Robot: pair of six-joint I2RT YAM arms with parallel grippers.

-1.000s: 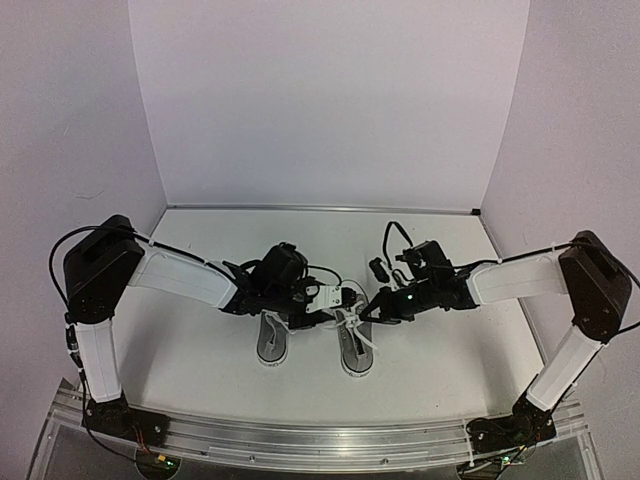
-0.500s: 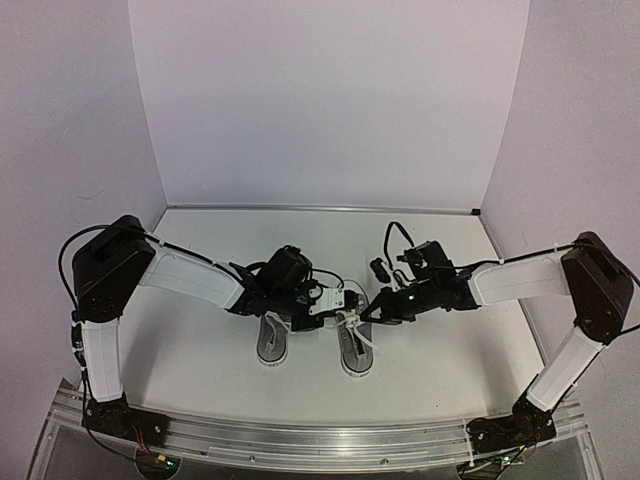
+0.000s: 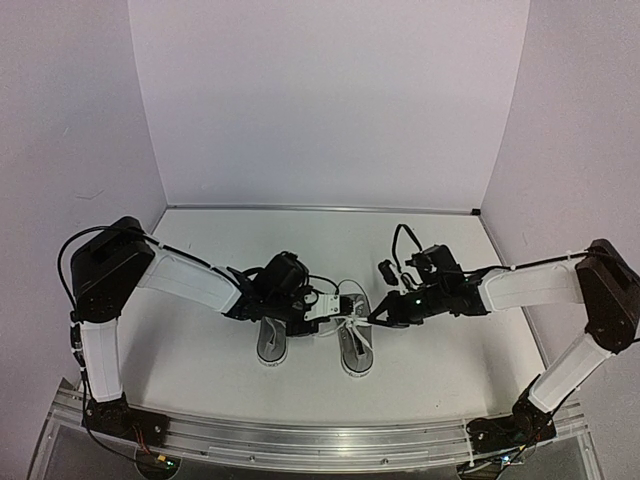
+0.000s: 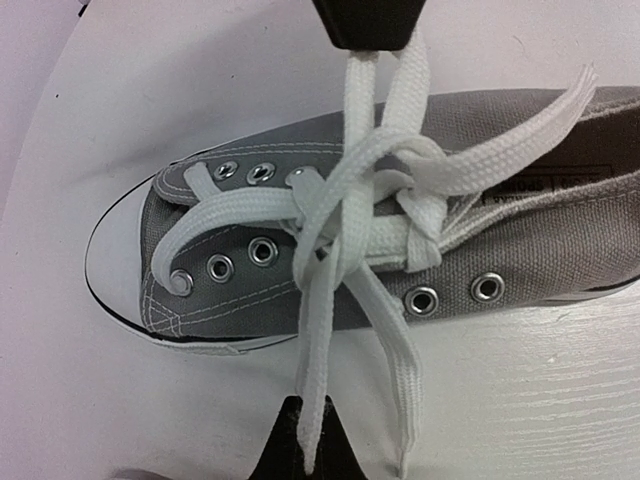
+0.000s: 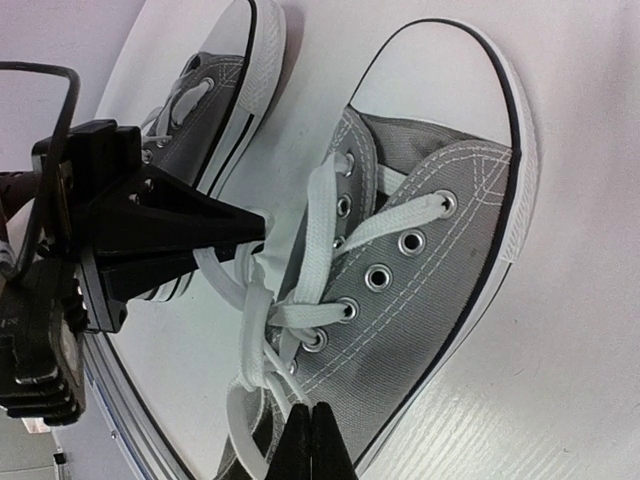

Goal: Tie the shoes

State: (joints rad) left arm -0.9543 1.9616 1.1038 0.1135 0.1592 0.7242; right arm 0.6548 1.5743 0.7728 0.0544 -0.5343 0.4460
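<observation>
Pinched in left end effector [image 4: 303,435]: one strand of white lace [image 4: 345,215], fingers pressed together on it at bottom edge of left wrist view. A second strand hanging free just beside, not gripped.

Pinched in right end effector [image 5: 310,430]: more strands of same lace, fingertips likewise pressed together with no gap showing. Strands drawn up to its black tip at top edge of left wrist view.

Both end effectors low over right-hand shoe [image 3: 352,352], tips apart on opposite sides in top view, lace stretched between them across the shoe.

Right-hand shoe: grey canvas, white toe cap [image 4: 115,260], sole down on white desk [image 3: 200,350]. Lace crossed into a first knot over the tongue, about halfway along the row of metal eyelets [image 4: 422,298]. Two eyelets nearest the toe threaded. Two eyelets nearest the ankle on the visible side bare.

Left-hand shoe [image 3: 272,342]: just beside the right-hand one, parallel, also sole down on desk, partly under left arm in top view. Touched by neither end effector. White lace visible across its eyelets in right wrist view; tied or loose, cannot tell.
</observation>
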